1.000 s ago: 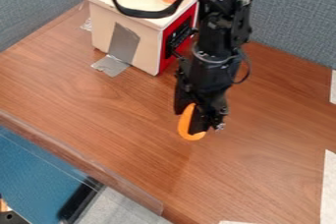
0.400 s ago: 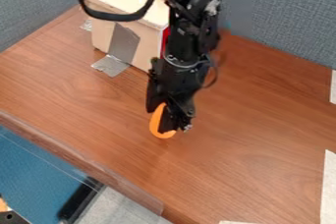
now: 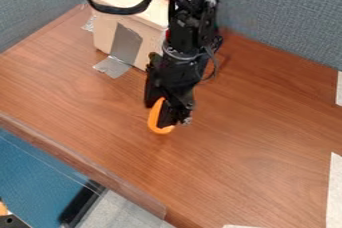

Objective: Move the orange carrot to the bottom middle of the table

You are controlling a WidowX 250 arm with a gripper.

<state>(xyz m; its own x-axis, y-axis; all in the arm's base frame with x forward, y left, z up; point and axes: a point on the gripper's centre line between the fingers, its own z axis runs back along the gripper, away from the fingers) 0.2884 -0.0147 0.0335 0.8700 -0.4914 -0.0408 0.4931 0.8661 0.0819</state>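
Has the orange carrot [image 3: 156, 118] clamped in the hand [image 3: 162, 114], a little left of the view's centre, over the surface [image 3: 254, 157], apart from the pale box [image 3: 104, 33] with grey tape [image 3: 126, 43] down its side

Robot lab setup, office-cubicle type. The wood-grain bench [image 3: 254, 182] is being closed in along its far sides by grey fabric partitions [image 3: 284, 19], office style. Lab use is being indicated by the black robot arm [image 3: 190, 34], which is being seen over the bench with a loose cable loop [image 3: 120, 10]. A pale box [image 3: 103, 33] is being joined to the bench by silver tape [image 3: 125, 46], makeshift look. White strips [image 3: 334, 187] are being shown on the bench, right side and bottom.
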